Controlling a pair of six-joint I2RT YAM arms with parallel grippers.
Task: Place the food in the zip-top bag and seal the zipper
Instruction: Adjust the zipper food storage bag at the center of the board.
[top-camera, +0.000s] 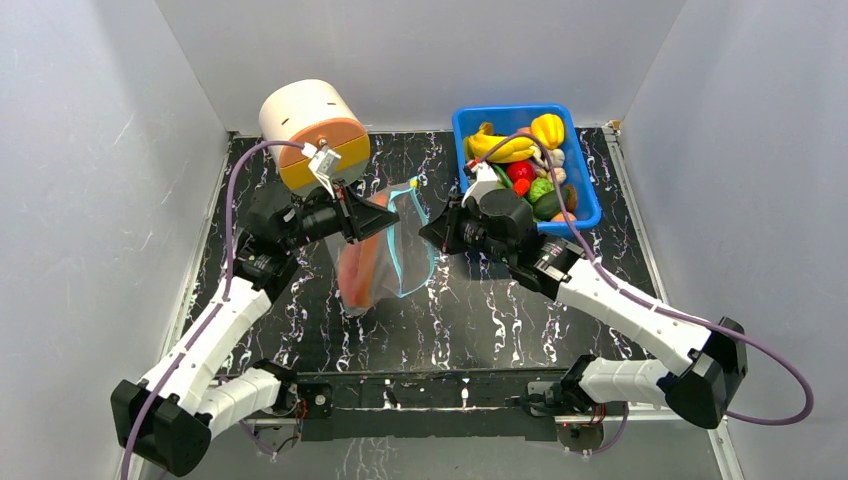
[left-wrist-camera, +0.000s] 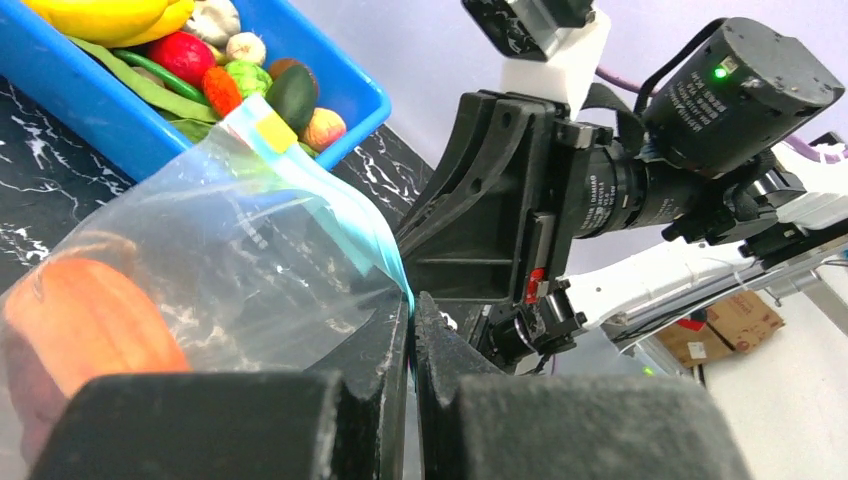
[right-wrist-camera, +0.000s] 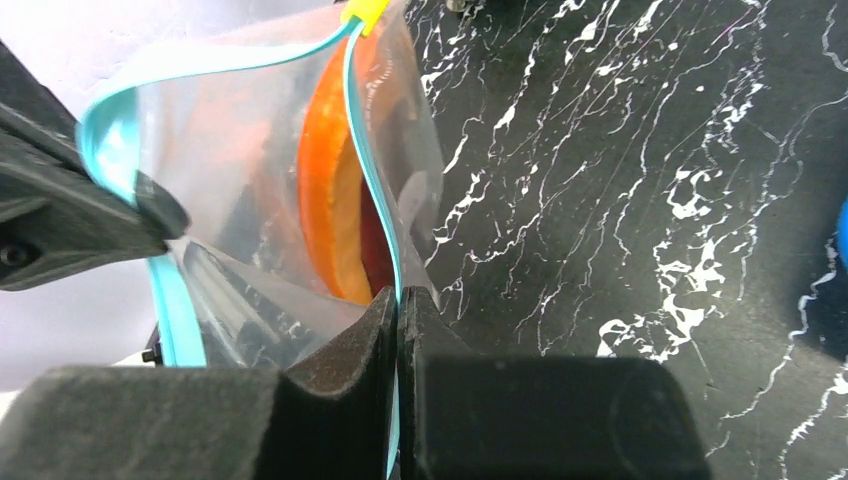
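Note:
The clear zip-top bag (top-camera: 385, 255) hangs between my two grippers over the middle of the table. Its teal zipper (top-camera: 430, 255) gapes open as a loop. Orange and red food (right-wrist-camera: 330, 200) sits inside the bag. My left gripper (left-wrist-camera: 411, 305) is shut on the teal strip at the bag's left edge. My right gripper (right-wrist-camera: 398, 298) is shut on the strip at the opposite edge. In the top view the left gripper (top-camera: 372, 215) and the right gripper (top-camera: 432, 232) face each other across the mouth. A yellow slider tab (right-wrist-camera: 362, 12) sits at the zipper's far end.
A blue bin (top-camera: 508, 110) at the back right holds more food (top-camera: 515, 150): bananas, a yellow pepper, red and green pieces. A white and orange cylinder (top-camera: 312, 130) stands at the back left, just behind the left gripper. White walls enclose the black marbled table (top-camera: 480, 310).

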